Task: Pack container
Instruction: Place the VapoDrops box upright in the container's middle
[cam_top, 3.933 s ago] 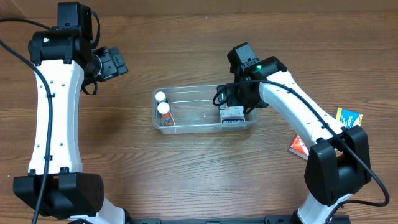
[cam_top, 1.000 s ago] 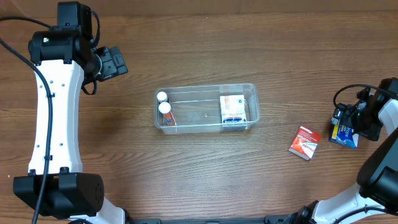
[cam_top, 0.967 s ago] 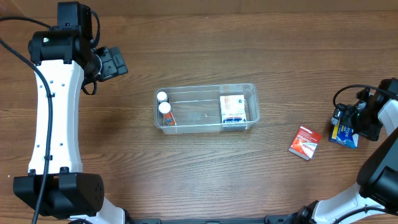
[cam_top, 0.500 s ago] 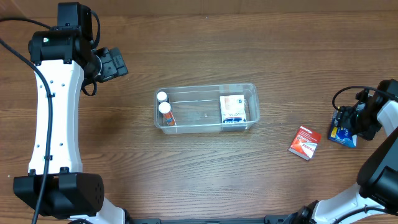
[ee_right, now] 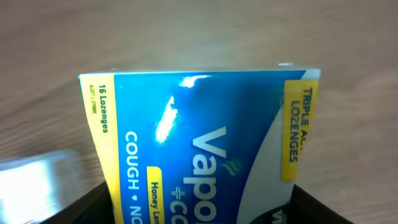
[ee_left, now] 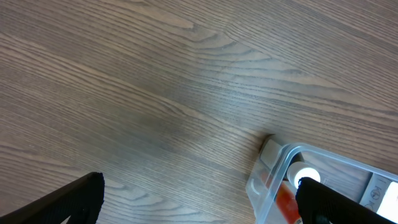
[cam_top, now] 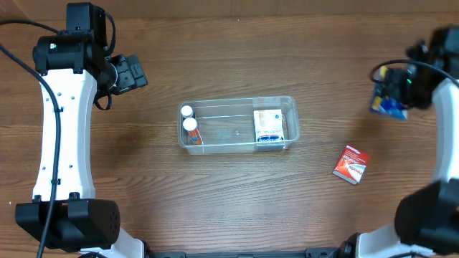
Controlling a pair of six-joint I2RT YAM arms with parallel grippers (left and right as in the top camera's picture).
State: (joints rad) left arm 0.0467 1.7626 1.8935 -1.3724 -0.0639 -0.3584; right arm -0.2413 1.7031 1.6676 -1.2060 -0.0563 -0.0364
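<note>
The clear plastic container (cam_top: 237, 123) sits mid-table, holding two white-capped tubes (cam_top: 189, 125) at its left end and a white box (cam_top: 268, 126) at its right. High at the right edge of the overhead view, my right gripper (cam_top: 391, 95) is shut on a blue and yellow lozenge box (ee_right: 199, 143), which fills the right wrist view. My left gripper (cam_top: 133, 72) hangs open and empty at the upper left, well away from the container. In the left wrist view its fingertips (ee_left: 81, 196) frame bare table and the container's left corner (ee_left: 273, 180).
A small red box (cam_top: 351, 164) lies flat on the wood to the right of the container. Both arm bases stand at the near edge, left and right.
My right gripper closed on the blue lozenge box at the far right, then lifted it up and away from the table. The left arm has not moved.
</note>
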